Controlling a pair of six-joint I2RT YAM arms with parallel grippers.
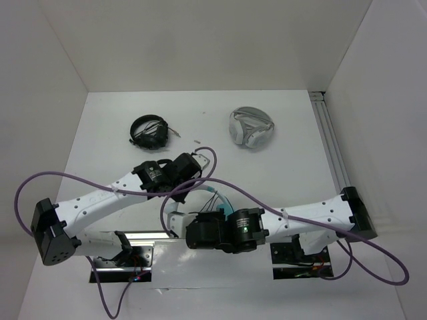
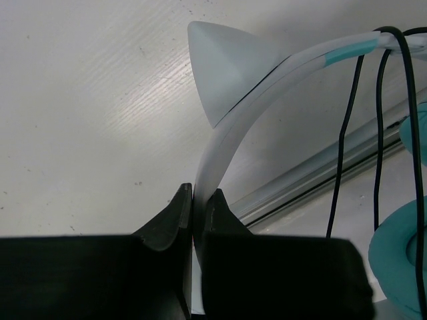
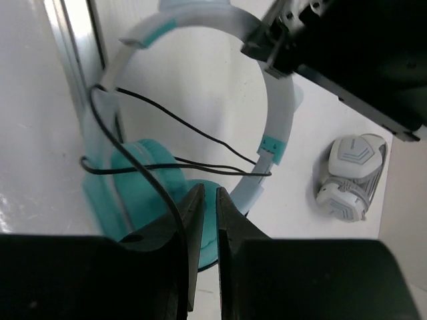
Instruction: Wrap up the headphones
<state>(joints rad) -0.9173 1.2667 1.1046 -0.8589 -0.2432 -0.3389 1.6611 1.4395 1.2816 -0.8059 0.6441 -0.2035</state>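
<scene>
The headphones [image 3: 280, 113] are steadied over the near edge of the bench [image 2: 80, 100], the headband [image 2: 223, 130] pinched in the closed left gripper [image 2: 194, 201], apparently so the black cable [image 3: 187, 130] hangs free for winding. The right gripper [image 3: 205, 200] is narrowly parted beside it, nothing visibly gripped.

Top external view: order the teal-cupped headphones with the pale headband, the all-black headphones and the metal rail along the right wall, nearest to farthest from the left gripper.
1. the teal-cupped headphones, their pale headband clamped in the left gripper
2. the all-black headphones, beyond it and to the left, toward the far wall
3. the metal rail, far off on the right side
</scene>
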